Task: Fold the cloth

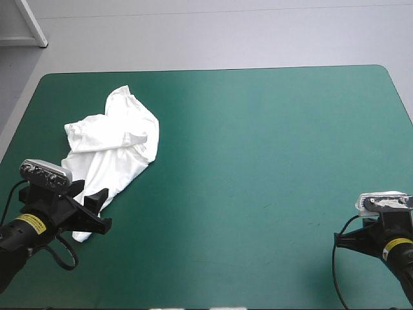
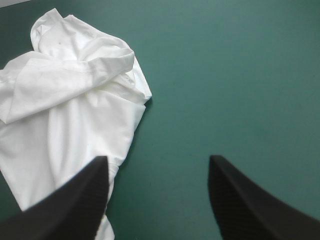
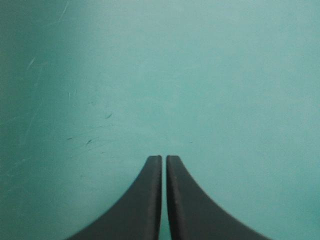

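Observation:
The white T-shirt (image 1: 115, 143) lies in a crumpled heap on the left part of the teal-green cover (image 1: 271, 168), one long end trailing toward the front. My left gripper (image 1: 102, 208) hovers over that trailing end, open. In the left wrist view the T-shirt (image 2: 75, 105) spreads ahead of the left gripper (image 2: 157, 162), and one black finger (image 2: 85, 195) overlaps the cloth's near end while the other stands over bare cover. My right gripper (image 3: 164, 159) is shut with nothing in it, over bare cover at the front right corner, far from the shirt.
The teal-green cover stretches bare from the shirt to the right edge. A white stand's foot (image 1: 26, 26) shows on the floor beyond the far left corner.

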`<state>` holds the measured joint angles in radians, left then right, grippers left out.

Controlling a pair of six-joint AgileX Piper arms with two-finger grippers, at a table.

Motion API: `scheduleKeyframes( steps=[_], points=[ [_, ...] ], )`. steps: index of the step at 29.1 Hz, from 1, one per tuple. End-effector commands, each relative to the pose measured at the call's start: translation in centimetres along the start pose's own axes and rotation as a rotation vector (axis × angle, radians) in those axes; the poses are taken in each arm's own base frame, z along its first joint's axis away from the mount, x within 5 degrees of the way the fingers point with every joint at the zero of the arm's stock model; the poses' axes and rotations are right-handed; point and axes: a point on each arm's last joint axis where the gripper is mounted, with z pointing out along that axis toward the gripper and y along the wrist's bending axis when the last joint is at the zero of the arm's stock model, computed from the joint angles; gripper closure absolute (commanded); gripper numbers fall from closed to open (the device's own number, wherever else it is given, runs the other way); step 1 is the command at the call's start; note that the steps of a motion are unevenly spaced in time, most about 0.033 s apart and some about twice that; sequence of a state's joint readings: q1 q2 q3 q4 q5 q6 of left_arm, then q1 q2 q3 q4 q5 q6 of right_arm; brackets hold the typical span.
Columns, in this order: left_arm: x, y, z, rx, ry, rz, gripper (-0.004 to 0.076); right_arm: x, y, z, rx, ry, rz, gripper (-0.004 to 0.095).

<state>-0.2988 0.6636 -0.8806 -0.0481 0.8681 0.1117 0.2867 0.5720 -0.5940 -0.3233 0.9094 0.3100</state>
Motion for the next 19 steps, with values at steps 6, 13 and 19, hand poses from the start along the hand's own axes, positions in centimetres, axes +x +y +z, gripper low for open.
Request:
scheduleKeyframes(
  steps=[6, 13, 19],
  points=[
    [-1.1, 0.1, -0.5, -0.007, -0.076, -0.003, 0.0178, -1.4, 1.3, -0.8, -0.157, -0.088, 0.037, 0.0031],
    [-1.4, 0.1, -0.4, -0.011, -0.103, -0.064, 0.0178, -1.0, 1.3, -0.8, -0.16, -0.046, 0.042, -0.0009],
    [-2.7, 2.3, 4.9, -0.217, -0.028, -0.117, 0.0178, -0.7, 1.2, -0.8, -0.148, -0.014, -0.003, -0.0006]
  ],
)
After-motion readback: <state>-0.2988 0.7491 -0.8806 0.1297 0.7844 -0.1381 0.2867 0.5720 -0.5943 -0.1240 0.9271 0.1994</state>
